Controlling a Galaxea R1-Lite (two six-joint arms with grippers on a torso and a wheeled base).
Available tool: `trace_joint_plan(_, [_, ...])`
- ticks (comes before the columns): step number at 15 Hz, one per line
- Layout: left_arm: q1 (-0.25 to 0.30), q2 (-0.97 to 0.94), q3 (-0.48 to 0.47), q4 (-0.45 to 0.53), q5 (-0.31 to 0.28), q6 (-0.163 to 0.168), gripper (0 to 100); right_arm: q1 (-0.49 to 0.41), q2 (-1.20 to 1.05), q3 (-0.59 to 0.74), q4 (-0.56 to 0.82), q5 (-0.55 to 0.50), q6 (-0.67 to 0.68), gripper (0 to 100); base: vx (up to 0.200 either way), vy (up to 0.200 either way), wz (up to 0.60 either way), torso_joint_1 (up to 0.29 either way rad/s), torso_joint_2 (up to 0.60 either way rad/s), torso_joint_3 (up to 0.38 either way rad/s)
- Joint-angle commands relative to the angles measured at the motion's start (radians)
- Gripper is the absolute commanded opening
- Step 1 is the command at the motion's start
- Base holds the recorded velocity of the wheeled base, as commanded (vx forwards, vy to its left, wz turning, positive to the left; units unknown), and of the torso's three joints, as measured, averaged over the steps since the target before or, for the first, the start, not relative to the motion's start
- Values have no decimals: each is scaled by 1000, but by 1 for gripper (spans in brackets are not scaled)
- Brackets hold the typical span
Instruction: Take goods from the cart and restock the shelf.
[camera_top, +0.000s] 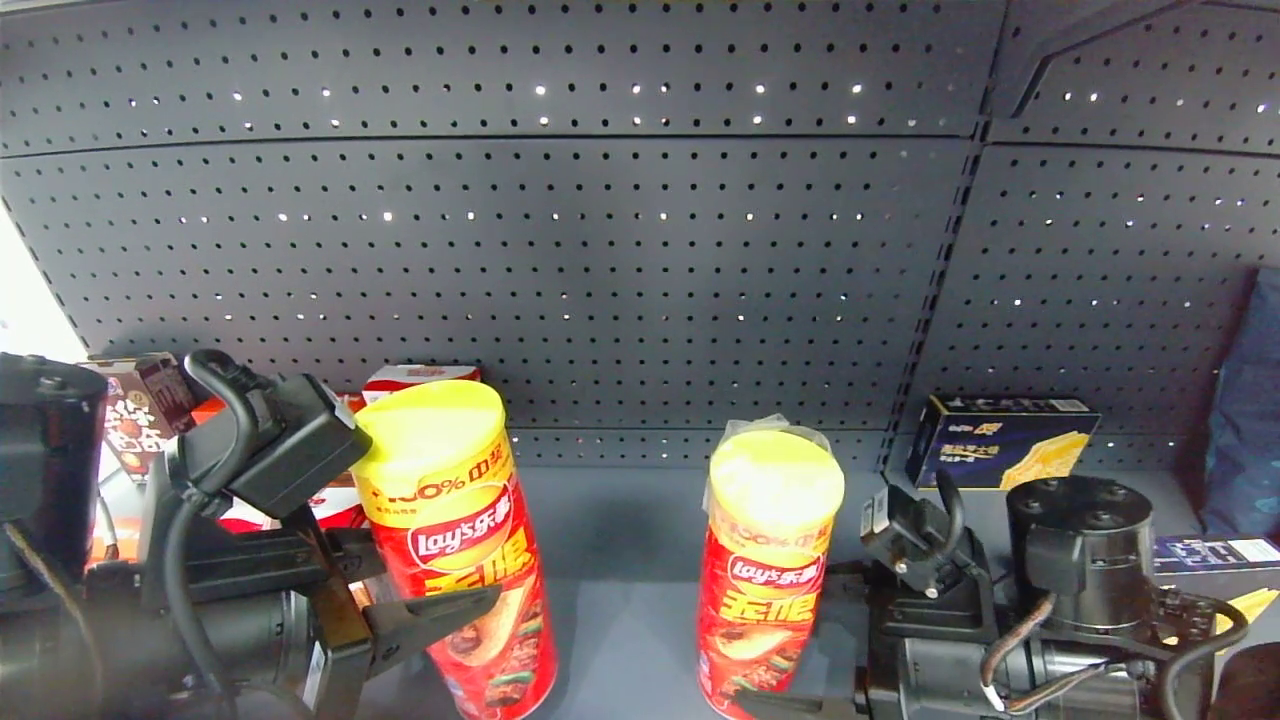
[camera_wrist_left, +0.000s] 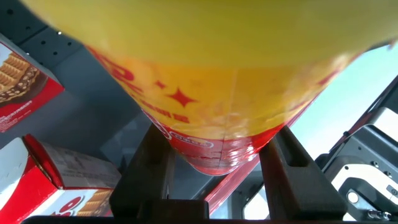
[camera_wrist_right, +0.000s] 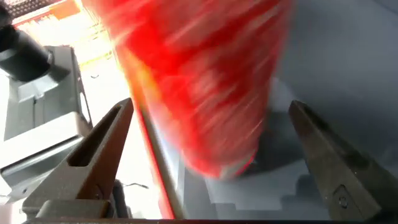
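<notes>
Two red chip cans with yellow lids stand upright over the grey shelf board (camera_top: 620, 530). My left gripper (camera_top: 470, 620) is shut on the left can (camera_top: 460, 540); in the left wrist view its dark fingers (camera_wrist_left: 152, 168) press the can (camera_wrist_left: 217, 74) from both sides. I cannot tell whether this can rests on the board. The right can (camera_top: 765, 570) stands between the fingers of my right gripper (camera_top: 790, 690). In the right wrist view that gripper (camera_wrist_right: 208, 118) is open, its fingers (camera_wrist_right: 106, 143) well apart from the blurred can (camera_wrist_right: 199, 81).
A dark pegboard wall (camera_top: 640, 250) backs the shelf. Biscuit boxes (camera_top: 140, 410) and a red-white box (camera_top: 420, 378) sit at the back left, also seen as boxes (camera_wrist_left: 56, 180) by the left wrist. A dark blue box (camera_top: 1000, 440) and a blue bag (camera_top: 1245, 420) lie at right.
</notes>
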Motion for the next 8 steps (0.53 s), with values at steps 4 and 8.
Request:
trace_joint_plan(4, [0,-8,1,0,2,0,0,-5,-200,79,1,-49,2,100,0,0,0,0,0,0])
trace_joint_plan(8, [-1,-25,1,0,6,1,0,-153,-431,59,23,-86,4,100,0,0,0,0,0,0])
